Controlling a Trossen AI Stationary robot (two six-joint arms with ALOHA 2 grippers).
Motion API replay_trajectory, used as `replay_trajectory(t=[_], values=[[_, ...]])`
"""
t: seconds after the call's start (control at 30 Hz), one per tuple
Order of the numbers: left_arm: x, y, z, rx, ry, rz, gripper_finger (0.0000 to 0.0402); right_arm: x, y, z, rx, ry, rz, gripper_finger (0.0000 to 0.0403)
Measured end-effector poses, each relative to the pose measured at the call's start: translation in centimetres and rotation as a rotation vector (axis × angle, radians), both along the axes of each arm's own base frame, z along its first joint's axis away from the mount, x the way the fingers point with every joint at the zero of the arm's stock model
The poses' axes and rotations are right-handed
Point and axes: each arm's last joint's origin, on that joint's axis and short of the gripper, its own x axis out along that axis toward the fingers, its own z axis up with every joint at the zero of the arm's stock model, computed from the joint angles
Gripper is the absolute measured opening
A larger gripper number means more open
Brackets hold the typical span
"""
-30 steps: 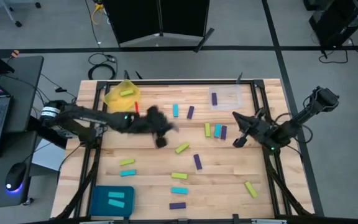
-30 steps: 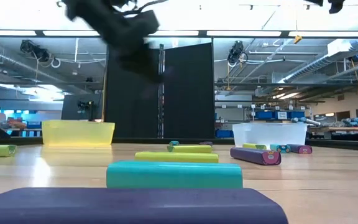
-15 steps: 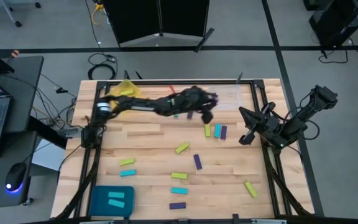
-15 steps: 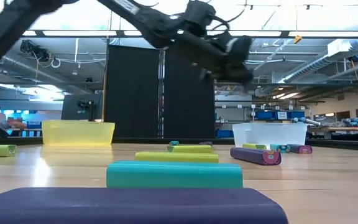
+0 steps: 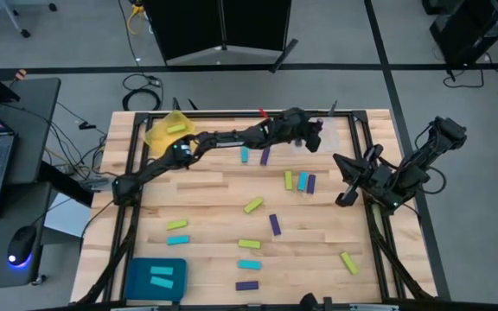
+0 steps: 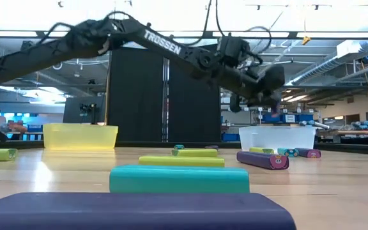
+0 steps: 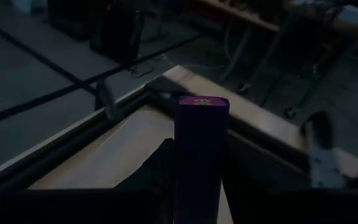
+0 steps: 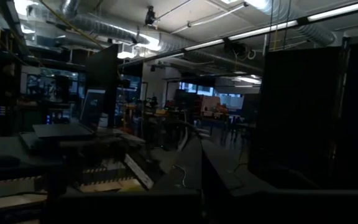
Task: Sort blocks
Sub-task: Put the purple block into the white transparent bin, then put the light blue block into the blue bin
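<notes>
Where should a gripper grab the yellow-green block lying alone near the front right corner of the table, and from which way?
Grip the yellow-green block at its middle, across its two long edges, coming straight down from above. It lies flat and diagonal on the table with bare wood all around, so the fingers probably need turning to match its slant. The right gripper is the nearer one.

A wooden table [image 5: 206, 186] bears scattered yellow-green, cyan and purple blocks [image 5: 253, 206], plus a yellow tray [image 5: 156, 135], teal tray [image 5: 137, 278] and clear tray [image 5: 334, 135].
</notes>
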Motion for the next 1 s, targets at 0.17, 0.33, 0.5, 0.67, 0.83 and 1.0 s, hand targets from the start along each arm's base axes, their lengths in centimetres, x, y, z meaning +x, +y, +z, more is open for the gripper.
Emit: replay_trajectory(t=[0.17,0.33,0.5,0.67,0.83,1.0], values=[[0.3,0.4,-0.6,-0.014,0.021,0.045,0.0153,-0.2,0.3,0.0,-0.003,0.013,0.015,0.0008],[0.1,0.9,-0.4,-0.022,0.036,-0.029,0.0261,-0.4,0.5,-0.1,0.008,0.036,0.013,0.0008],[-0.5,0.2,2.2,0.061,0.072,-0.004,0.0292,-0.6,0.7,-0.1,0.011,0.059,0.012,0.0008],[-1.4,-0.8,5.4,0.152,0.121,-0.006,0.0227,-0.9,0.9,-0.1,0.022,0.065,0.03,0.0008],[-2.7,-2.9,9.8,0.239,0.117,-0.076,0.0088,-1.1,1.2,-0.1,0.019,0.067,0.052,0.0008],[-4.8,-5.9,13.3,0.325,0.06,-0.134,0.0012,-1.3,1.5,-0.1,-0.001,0.062,0.084,0.0008]])
